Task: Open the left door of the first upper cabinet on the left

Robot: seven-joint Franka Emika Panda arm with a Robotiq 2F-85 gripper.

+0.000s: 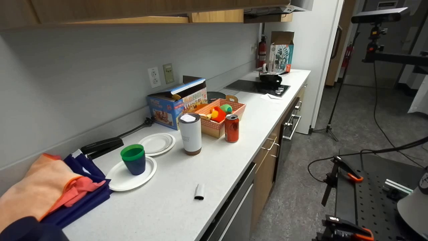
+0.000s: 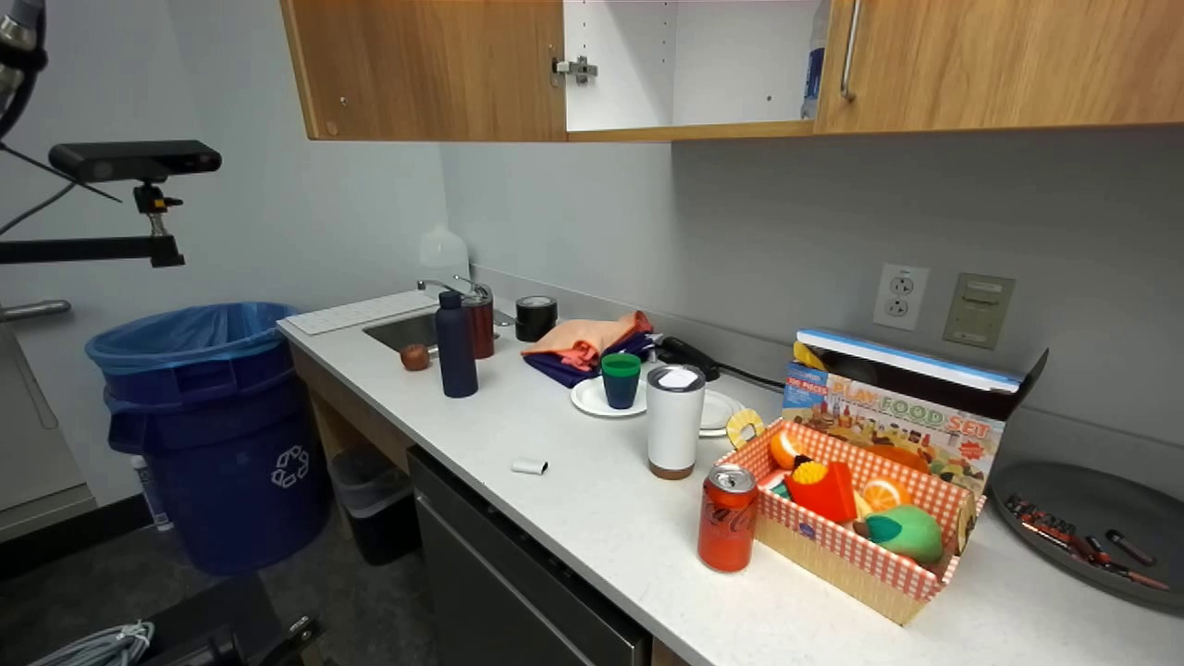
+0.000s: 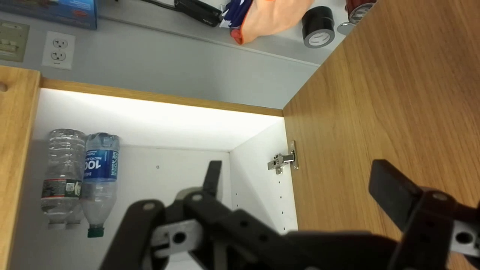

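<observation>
Brown door (image 3: 367, 97): it could get pushed too far if you drive the claw (image 3: 299, 176) toward 3 o'clock in the wrist view, and that might bend the hinge (image 3: 281, 162). It could swing closed if a finger (image 3: 393, 191) snags it when you back away.
Plastic bottles (image 3: 101, 161): they stand between 8 and 9 o'clock in the wrist view, and you could tip them by poking in too deep.
Other door (image 3: 17, 150): it is at 9 o'clock there, so a wide turn that way might knock it.
Claw: its fingers are spread well apart, and you have nothing in its grip. You can't tell if the 4 o'clock finger touches the wood.
Cabinet (image 2: 684, 134): you can find it near 12 o'clock in an exterior view, up on the wall (image 2: 758, 222), white inside.
Door's look: flat and honey-brown, with thin wavy lines in the wood. It sticks out toward 11 o'clock in that same view, wide open, so your job looks done. The silver hinge joins it to the white side, and you can't see its handle.
</observation>
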